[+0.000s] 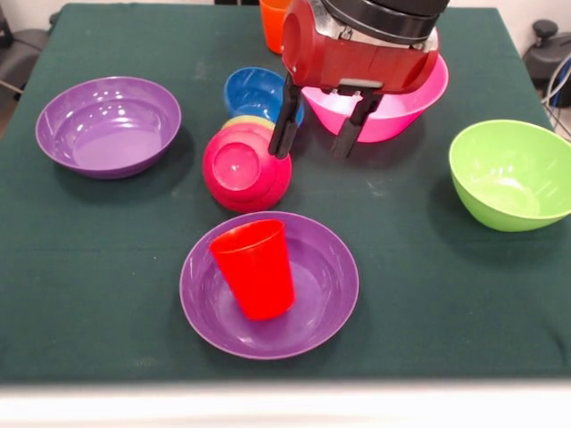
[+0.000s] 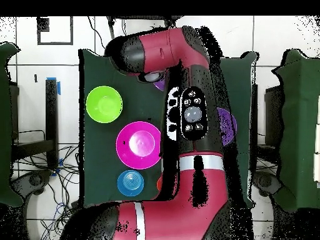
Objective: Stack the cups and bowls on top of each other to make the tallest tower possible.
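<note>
**Inspector:** Front view first. What do you have?

**Operator:** I take the crimson bowl (image 1: 246, 167) as my landmark. It lies tipped on its side, its base facing the camera. The gripper (image 1: 321, 134) hangs well above its height, towards the pink bowl (image 1: 401, 111), fingers apart and holding nothing; neither finger touches the crimson rim. Behind the landmark sit a yellow cup (image 1: 248, 122), mostly hidden, and a blue bowl (image 1: 254, 92). In front of it a red cup (image 1: 256, 267) stands mouth-up in a purple bowl (image 1: 308, 312), the tower's start. A second purple bowl (image 1: 107, 125) lies well off to one side, the green bowl (image 1: 510, 174) well off to the other. An orange cup (image 1: 274, 22) stands beyond the blue bowl.

**Inspector:** Overhead?

**Operator:** The arm (image 2: 187, 119) covers the crimson bowl and gripper.

**Inspector:** Surface and room?

**Operator:** Green cloth (image 1: 89, 267), flat. I judge the gap wide above the landmark.
</note>
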### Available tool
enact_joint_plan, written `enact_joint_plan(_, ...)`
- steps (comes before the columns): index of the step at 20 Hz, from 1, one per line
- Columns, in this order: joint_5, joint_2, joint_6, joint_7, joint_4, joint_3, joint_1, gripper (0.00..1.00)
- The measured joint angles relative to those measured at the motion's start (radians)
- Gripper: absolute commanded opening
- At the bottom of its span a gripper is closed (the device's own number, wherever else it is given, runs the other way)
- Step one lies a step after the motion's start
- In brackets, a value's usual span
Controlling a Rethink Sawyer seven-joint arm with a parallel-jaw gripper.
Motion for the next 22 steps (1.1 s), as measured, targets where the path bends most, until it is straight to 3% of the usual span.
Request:
enact_joint_plan(13,0.029,0.026,-0.006,0.0,-0.021,0.002,-0.004,1.0)
enact_joint_plan(18,0.035,0.057,-0.064,0.0,-0.021,0.002,-0.017,1.0)
enact_joint_plan(22,0.035,0.092,-0.175,0.0,-0.009,0.003,-0.039,1.0)
